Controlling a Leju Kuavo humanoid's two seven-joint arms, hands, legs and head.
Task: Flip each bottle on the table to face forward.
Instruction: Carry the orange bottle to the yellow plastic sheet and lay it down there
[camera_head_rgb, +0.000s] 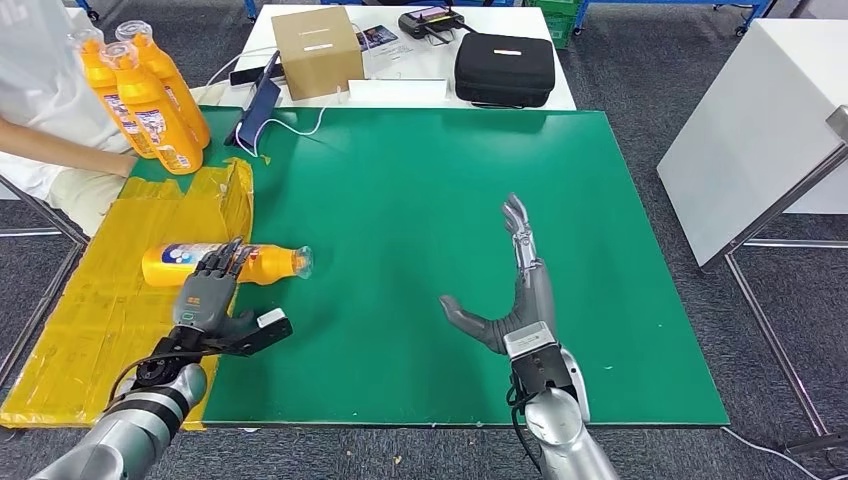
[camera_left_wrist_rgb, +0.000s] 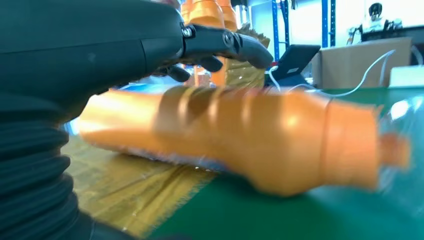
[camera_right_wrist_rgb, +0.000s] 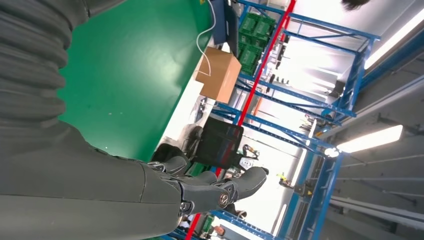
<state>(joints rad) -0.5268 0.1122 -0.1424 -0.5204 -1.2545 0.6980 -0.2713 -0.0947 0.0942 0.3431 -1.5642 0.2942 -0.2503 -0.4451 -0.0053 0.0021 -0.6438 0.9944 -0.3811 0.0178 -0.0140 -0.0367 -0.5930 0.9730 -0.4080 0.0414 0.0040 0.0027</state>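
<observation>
An orange bottle lying on the table is covered by the left hand, grip unclear; the right hand is held open, well apart from it.

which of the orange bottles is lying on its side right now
The orange bottle under the left hand, lying across the edge of the yellow sheet with its cap pointing right. The other bottles are bunched upright at the table's far left corner.

Four bottles; two hands.
</observation>
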